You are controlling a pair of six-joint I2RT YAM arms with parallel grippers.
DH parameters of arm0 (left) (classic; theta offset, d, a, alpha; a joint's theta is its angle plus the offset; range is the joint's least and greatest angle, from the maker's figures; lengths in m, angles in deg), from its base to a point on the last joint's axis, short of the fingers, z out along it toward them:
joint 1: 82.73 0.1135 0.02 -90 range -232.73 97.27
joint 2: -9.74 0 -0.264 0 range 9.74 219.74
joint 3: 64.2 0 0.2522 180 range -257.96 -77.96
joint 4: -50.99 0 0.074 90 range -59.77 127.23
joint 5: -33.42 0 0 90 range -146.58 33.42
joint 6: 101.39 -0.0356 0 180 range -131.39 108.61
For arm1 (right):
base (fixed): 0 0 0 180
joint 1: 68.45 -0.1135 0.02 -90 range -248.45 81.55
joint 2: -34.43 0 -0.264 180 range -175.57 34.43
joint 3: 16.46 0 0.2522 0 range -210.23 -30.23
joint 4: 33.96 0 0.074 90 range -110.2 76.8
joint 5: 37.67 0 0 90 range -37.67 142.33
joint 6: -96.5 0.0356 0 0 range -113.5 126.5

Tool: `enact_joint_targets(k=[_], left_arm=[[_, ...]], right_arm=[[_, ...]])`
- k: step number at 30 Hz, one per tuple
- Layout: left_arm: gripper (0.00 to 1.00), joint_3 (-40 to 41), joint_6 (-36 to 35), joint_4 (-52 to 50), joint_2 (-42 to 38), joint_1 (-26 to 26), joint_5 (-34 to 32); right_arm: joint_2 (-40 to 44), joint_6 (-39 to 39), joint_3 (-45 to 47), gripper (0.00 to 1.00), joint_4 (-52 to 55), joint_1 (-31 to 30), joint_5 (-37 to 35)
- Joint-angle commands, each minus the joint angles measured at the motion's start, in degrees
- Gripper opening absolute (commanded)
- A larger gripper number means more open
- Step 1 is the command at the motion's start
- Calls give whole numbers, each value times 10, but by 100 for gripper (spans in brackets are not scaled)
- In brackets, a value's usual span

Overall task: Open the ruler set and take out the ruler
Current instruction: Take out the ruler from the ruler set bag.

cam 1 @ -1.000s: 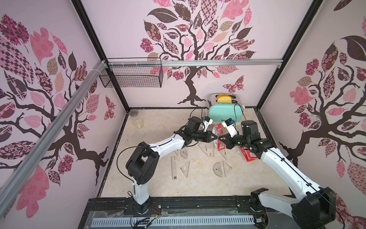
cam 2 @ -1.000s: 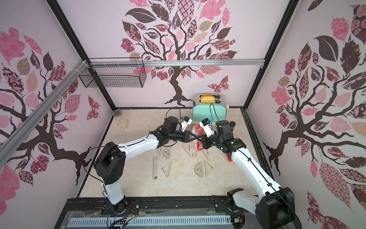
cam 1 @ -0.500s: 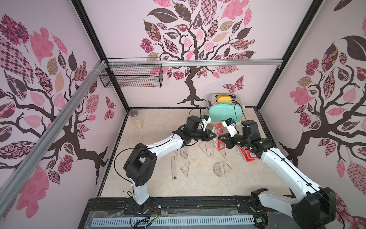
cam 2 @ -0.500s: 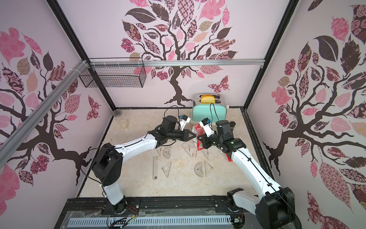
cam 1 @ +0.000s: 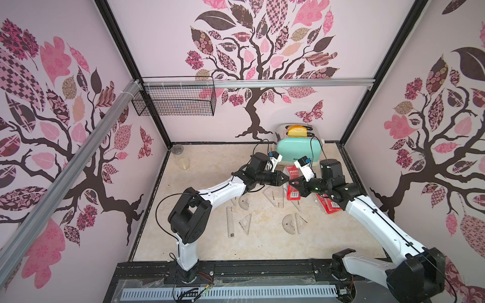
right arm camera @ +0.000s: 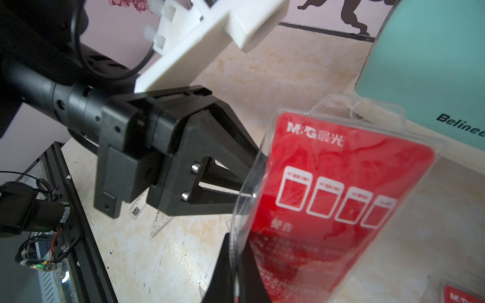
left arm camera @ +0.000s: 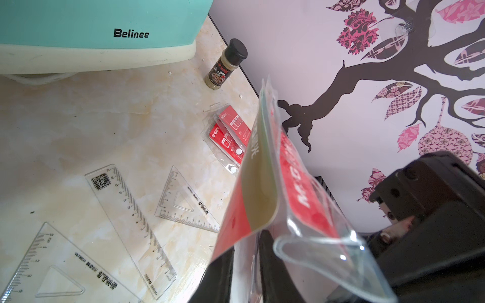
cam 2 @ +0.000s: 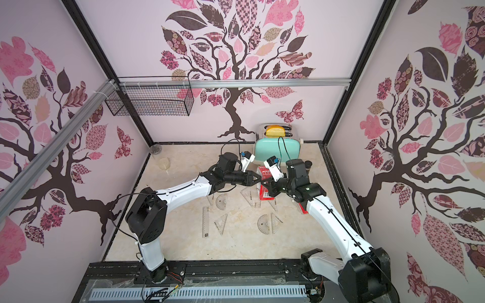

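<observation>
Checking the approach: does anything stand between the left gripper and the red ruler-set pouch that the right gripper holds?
Nothing visible does. The left gripper has its jaws slightly apart around the clear plastic edge of the red ruler-set pouch, which the right gripper holds pinched.

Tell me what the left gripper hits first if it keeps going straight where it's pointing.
The red ruler pack that the right gripper holds up. The left gripper points right at its clear edge, jaws slightly apart on either side of that edge, so contact would likely come almost at once.
</observation>
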Motion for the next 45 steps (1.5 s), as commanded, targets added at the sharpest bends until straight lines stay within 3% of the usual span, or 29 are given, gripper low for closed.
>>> enact_joint_targets(k=[1, 13, 30, 45], left_arm=[[19, -21, -7, -8, 18, -2, -19], [21, -25, -25, -24, 12, -12, -49], [23, -3, -101, -41, -28, -56, -205], [26, 58, -106, 18, -75, -56, -232]], right_arm=[[7, -1, -13, 0, -5, -2, 22], [7, 0, -11, 0, -6, -2, 21], [0, 0, -10, 0, -8, -2, 20], [-3, 0, -11, 0, -6, -2, 15]])
